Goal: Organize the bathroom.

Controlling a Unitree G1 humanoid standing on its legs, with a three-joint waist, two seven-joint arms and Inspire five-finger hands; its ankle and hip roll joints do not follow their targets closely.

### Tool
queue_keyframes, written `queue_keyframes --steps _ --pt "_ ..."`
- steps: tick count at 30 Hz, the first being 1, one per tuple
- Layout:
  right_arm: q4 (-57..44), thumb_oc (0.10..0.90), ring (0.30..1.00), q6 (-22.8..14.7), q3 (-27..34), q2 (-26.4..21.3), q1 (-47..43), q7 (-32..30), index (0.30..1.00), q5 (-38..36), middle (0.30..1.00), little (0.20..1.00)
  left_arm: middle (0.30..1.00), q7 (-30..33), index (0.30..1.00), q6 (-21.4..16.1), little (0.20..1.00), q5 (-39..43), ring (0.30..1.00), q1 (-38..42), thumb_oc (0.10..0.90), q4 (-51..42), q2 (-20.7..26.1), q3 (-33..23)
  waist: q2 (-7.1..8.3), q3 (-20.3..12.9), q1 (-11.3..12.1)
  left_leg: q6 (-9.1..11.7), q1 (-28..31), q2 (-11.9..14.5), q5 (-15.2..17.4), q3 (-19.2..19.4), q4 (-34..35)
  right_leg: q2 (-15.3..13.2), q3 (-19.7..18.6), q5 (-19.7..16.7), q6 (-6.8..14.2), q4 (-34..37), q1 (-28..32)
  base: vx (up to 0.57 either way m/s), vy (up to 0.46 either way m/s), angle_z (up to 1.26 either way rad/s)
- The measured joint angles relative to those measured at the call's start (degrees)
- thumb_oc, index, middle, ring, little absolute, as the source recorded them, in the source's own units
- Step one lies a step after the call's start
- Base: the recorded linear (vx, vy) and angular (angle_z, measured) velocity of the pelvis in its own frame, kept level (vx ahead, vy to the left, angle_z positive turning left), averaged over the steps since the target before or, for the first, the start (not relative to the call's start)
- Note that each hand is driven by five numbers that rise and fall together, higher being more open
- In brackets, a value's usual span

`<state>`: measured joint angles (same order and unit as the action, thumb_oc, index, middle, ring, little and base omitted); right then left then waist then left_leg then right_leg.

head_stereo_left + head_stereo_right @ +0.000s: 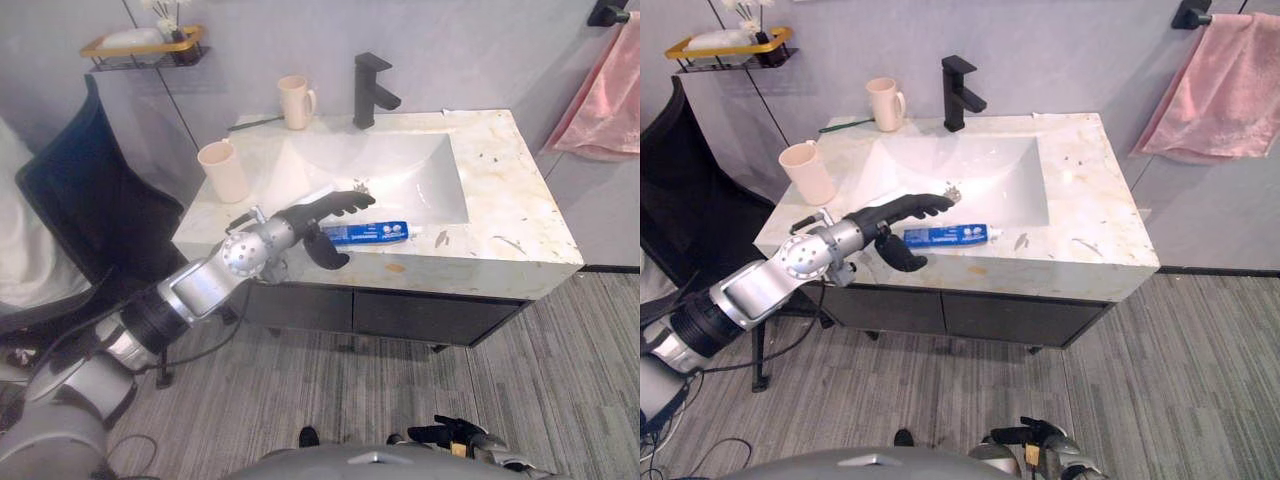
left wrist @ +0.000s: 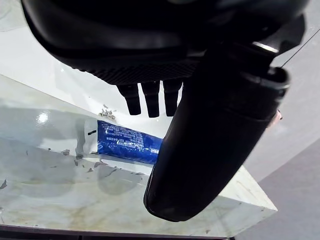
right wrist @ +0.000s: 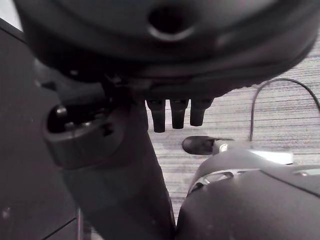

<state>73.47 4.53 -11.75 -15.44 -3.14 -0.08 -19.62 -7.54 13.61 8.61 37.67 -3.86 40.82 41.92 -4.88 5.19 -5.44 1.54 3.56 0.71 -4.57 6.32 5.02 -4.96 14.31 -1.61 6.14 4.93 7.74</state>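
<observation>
A blue and white toothpaste tube (image 1: 370,233) (image 2: 127,142) lies flat on the marble counter (image 1: 520,210), along the front rim of the sink basin (image 1: 385,165). My left hand (image 1: 322,212) (image 1: 895,214) hovers over the tube's left end, open, with fingers stretched toward the basin and the thumb (image 2: 215,140) hanging down before the tube. Nothing is held in it. A peach cup (image 1: 225,170) stands at the counter's left edge, and a handled cup (image 1: 296,101) stands at the back beside a dark toothbrush (image 1: 255,123). My right hand (image 1: 455,432) hangs low over the floor, fingers (image 3: 172,112) relaxed.
A black faucet (image 1: 372,90) rises behind the basin. A pink towel (image 1: 605,100) hangs on the right wall. A wire shelf (image 1: 140,45) with small items sits on the left wall, above a black chair (image 1: 90,200). Dark cabinet doors (image 1: 400,315) sit under the counter.
</observation>
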Motion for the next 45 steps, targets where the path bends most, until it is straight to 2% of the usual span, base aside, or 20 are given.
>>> queue_keyframes --steps 3,12,24,45 --pt "-0.1 0.800 0.900 -0.1 0.0 0.0 0.1 0.0 0.900 -0.6 0.900 0.900 0.900 2.2 0.900 0.5 0.900 -6.6 0.900 0.0 0.800 0.9 0.1 0.0 0.01 0.0 0.0 0.0 -0.2 0.0 0.0 0.3 0.0 0.0 -0.2 0.0 0.0 0.0 -0.3 0.00 -0.008 -0.04" --pt "-0.2 0.800 0.900 -0.3 0.0 0.0 0.1 0.0 0.900 -1.6 0.900 0.900 0.900 3.4 0.900 0.5 0.900 -11.0 0.900 0.1 0.800 1.3 2.0 0.0 -0.04 0.4 -0.4 0.0 -0.5 0.0 0.0 0.3 0.0 -0.1 -0.2 0.0 0.0 0.0 -0.7 0.00 0.000 0.00" --pt "-1.2 0.800 0.900 -0.2 1.0 -0.5 -0.2 0.0 0.900 -1.6 0.900 0.900 0.900 2.5 0.900 -0.9 0.900 -11.2 0.900 1.3 0.800 6.1 1.0 0.6 -1.57 1.9 -1.1 0.1 -0.5 -0.1 0.0 0.8 0.0 -0.1 -0.3 0.2 0.2 0.0 -0.8 0.00 0.004 -0.01" --pt "-1.2 0.800 0.900 0.1 1.0 -0.7 -0.3 -0.4 0.900 -1.5 0.900 0.900 0.900 2.2 0.900 -2.4 0.900 -11.8 0.900 2.5 0.800 8.4 -1.0 1.1 -2.63 1.9 -0.8 0.1 -0.5 -0.1 0.1 0.8 0.0 -0.2 -0.2 0.3 0.3 0.0 -0.7 0.00 0.000 0.00"
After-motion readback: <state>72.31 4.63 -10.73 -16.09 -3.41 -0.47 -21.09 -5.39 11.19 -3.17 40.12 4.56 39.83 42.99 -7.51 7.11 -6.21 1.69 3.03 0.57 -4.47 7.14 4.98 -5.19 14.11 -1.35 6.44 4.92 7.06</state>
